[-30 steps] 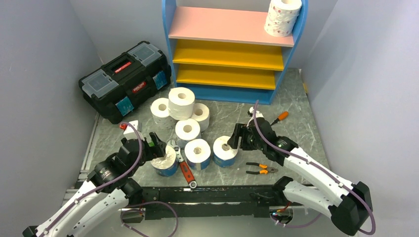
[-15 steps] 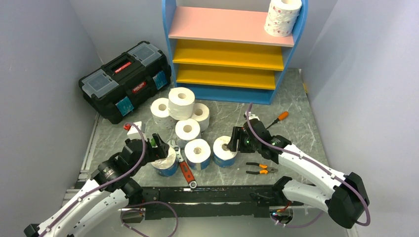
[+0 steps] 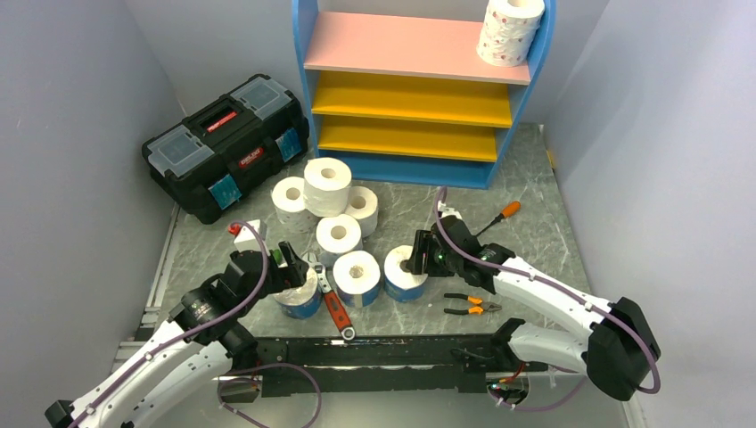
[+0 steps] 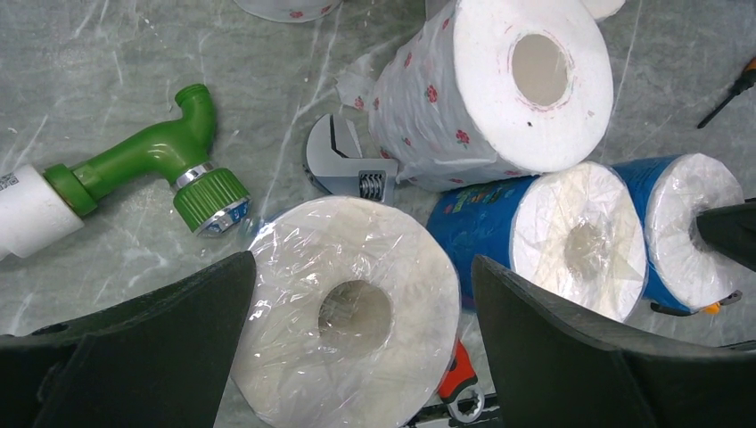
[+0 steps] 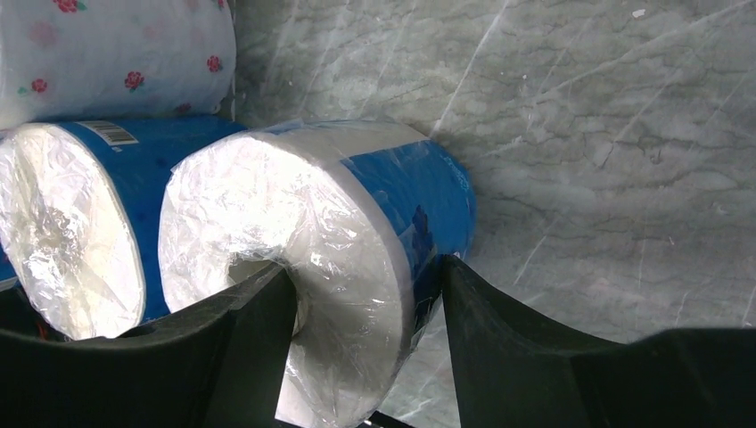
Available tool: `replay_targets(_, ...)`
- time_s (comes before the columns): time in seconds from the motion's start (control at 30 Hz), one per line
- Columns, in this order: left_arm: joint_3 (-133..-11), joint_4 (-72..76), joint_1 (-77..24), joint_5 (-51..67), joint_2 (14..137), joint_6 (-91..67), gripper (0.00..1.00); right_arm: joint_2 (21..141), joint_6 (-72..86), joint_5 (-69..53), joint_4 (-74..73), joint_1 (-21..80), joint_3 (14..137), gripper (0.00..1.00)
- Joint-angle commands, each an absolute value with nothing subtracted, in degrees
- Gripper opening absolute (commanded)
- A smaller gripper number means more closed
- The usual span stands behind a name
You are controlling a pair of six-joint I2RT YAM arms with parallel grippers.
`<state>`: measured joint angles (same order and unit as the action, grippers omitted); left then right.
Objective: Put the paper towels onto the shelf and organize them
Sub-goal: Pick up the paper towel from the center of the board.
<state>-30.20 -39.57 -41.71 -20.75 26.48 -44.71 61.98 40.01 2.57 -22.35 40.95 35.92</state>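
Grey marbled table (image 3: 544, 178) ran between plain grey walls. At the back, the shelf (image 3: 392, 45) was cut off by the top edge of the overhead view. It held one dotted roll (image 3: 510, 28), upright at the right end of its pink board. A black toolbox (image 3: 227, 143) stood shut at the left, its contents hidden.

Seven more rolls stood on the table: a cluster (image 3: 327, 192) in front of the shelf and three in a near row. The left gripper (image 4: 364, 267) hung over the left roll (image 4: 352, 312), fingers spread wide on either side and hiding much of it from above. The right gripper (image 5: 365, 267) had one finger down the core of the right roll (image 5: 294, 232) and the other against its blue wrap. Whether they pinched the wall could not be told. A wrench (image 4: 348, 169) lay between the left and middle near rolls, near a green fitting (image 4: 178, 160).

Against a second before, the right gripper had moved down onto its roll and the left gripper had edged right. Every roll stayed put.
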Motion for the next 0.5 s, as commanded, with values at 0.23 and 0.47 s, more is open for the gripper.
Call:
replay_targets(0.23,-29.7,-37.06,-41.9,-21.84,25.56,-45.59,0.98,63.2,40.4,5.23,-21.65,41.66,35.16,0.44)
replay_targets(0.47,-28.92,-36.59,-41.87,-21.71,25.26,-45.53,0.97,60.73,42.24,9.31,-26.25,41.55,36.49,0.29)
